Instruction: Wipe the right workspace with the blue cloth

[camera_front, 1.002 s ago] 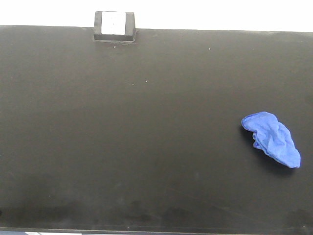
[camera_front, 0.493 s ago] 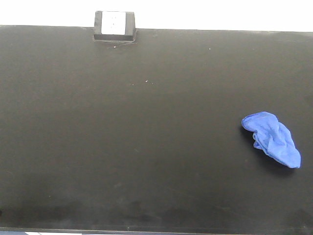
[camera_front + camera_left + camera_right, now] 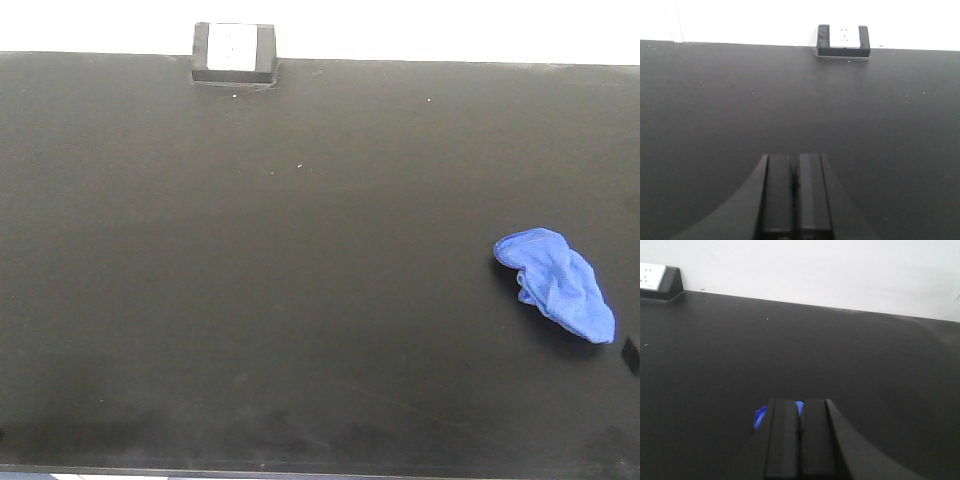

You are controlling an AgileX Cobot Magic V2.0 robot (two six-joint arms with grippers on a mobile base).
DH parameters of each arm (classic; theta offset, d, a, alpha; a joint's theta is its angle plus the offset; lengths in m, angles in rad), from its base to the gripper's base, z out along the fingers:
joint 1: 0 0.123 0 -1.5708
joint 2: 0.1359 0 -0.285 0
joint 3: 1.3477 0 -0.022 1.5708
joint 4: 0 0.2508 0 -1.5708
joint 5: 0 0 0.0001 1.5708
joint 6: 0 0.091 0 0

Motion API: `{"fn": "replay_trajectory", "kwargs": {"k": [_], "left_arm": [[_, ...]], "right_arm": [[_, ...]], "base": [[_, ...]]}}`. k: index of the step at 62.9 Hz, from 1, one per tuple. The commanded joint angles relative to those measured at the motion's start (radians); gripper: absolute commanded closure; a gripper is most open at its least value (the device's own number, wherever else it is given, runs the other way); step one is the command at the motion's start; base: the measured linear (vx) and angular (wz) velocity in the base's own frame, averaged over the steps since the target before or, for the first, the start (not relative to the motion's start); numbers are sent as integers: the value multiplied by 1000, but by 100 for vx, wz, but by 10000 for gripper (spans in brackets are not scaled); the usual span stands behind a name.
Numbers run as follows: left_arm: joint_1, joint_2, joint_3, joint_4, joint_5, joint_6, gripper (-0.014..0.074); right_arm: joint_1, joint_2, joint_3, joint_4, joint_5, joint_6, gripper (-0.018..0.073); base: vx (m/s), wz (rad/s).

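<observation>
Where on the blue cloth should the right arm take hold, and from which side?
Probably from above, on the raised, bunched folds near the middle of the blue cloth. It lies crumpled and low on the black countertop, so its thin edges offer little to pinch.

Front view high above black countertop (image 3: 300, 250), wrist views low, facing wall, sharing outlet box (image 3: 843, 40).

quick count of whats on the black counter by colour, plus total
blue: 1, the blue cloth, crumpled at the right side of the right workspace
black with a white face: 1, the small box at the far edge
total: 2
</observation>
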Motion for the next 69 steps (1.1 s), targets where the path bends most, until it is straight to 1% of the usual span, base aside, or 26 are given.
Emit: {"fn": "replay_trajectory", "kwargs": {"k": [1, 14, 22, 25, 33, 69], "left_arm": [[-4, -15, 30, 1, -80, -8, 602], [-4, -15, 30, 1, -80, -8, 602], [-4, -16, 30, 1, -79, -8, 602], [-4, -16, 30, 1, -77, -8, 602], [-4, -16, 30, 0, -78, -8, 602], [-4, -16, 30, 0, -78, -8, 602]], "right_arm": [[-9, -87, 12, -24, -83, -7, 567], [-10, -357, 195, -31, -96, 4, 567], [-9, -335, 284, -27, -197, 4, 567], [-9, -339, 281, -29, -187, 2, 567], [-9, -349, 281, -29, -223, 1, 567], [-9, -349, 281, -29, -220, 0, 567]], "base": [[0, 0], [0, 0], [0, 0], [0, 0], [0, 0], [0, 0]]}}
